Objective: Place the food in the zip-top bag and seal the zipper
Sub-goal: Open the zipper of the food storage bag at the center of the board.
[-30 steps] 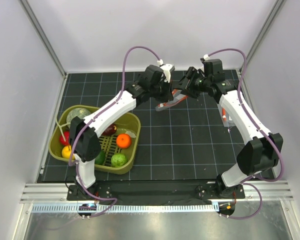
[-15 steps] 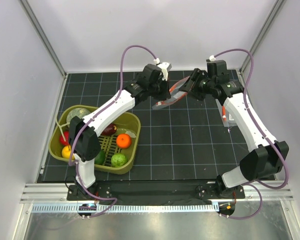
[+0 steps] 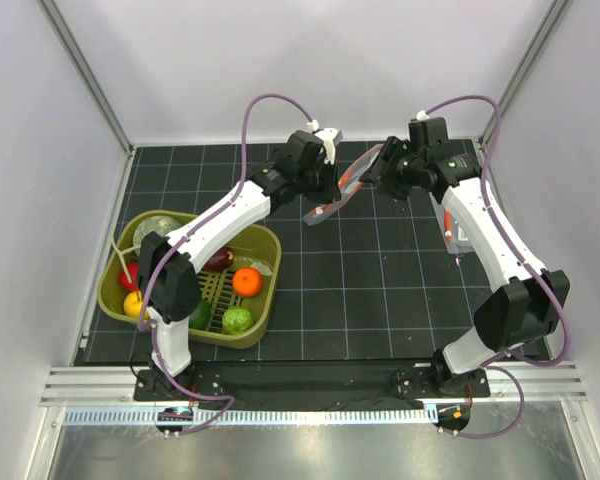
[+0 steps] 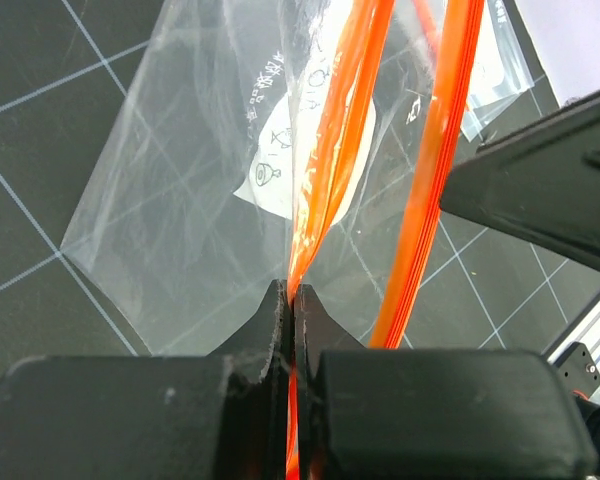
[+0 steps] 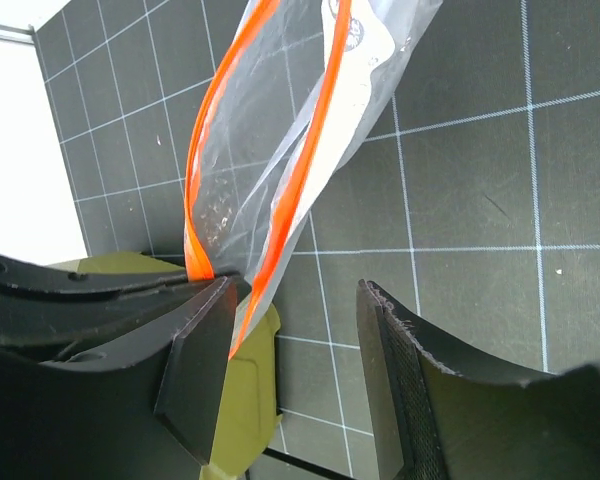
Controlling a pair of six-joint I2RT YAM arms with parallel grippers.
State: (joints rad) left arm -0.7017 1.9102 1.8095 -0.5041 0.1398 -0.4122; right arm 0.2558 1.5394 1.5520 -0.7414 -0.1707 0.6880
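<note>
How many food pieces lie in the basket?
7: pale-green round one at the back, dark red one middle, orange right, two green ones front, red one and yellow one left. The left arm may hide more.

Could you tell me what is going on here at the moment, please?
The left gripper is shut on one orange zipper strip of the clear bag, holding it up over the far middle of the table. The right gripper is open, with the mouth's other strip seemingly between its fingers, not clamped. The fruit and vegetables lie in the green basket on the left; the bag looks empty.
</note>
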